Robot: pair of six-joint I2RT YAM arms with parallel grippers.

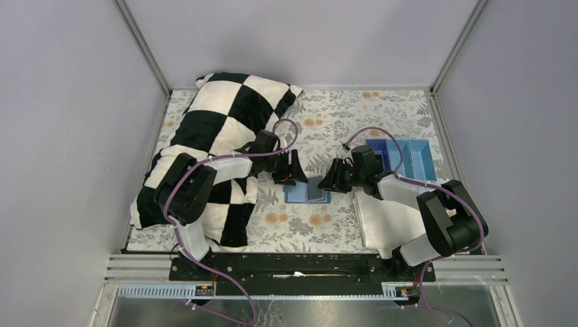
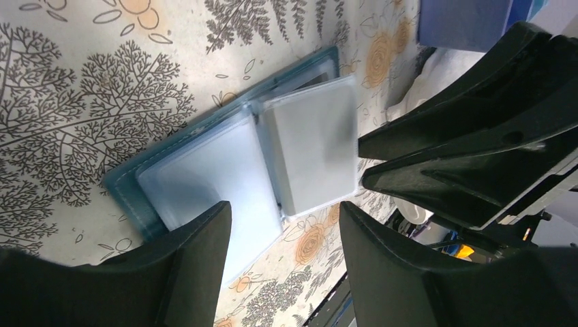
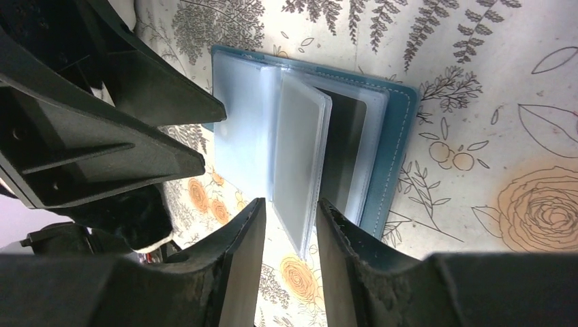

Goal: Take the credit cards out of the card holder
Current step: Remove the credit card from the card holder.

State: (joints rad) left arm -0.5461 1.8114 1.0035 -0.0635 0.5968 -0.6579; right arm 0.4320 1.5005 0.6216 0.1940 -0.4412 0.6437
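The teal card holder [image 1: 308, 193] lies open on the floral cloth between my two grippers. Its clear sleeves fan out, and one sleeve with a grey card [image 2: 310, 146] stands half raised. In the right wrist view the holder's teal cover [image 3: 394, 146] lies flat, the raised sleeve [image 3: 300, 157] stands on edge, and a dark card [image 3: 344, 146] shows in the pocket behind it. My right gripper [image 3: 290, 225] is open by a narrow gap, and the sleeve's lower edge sits between its fingers. My left gripper [image 2: 285, 228] is open and empty, over the holder's far edge.
A black-and-white checkered cushion [image 1: 225, 116] covers the left side under my left arm. Blue bins [image 1: 402, 157] stand at the right rear. A white cloth [image 1: 388, 218] lies under my right arm. Grey walls enclose the table.
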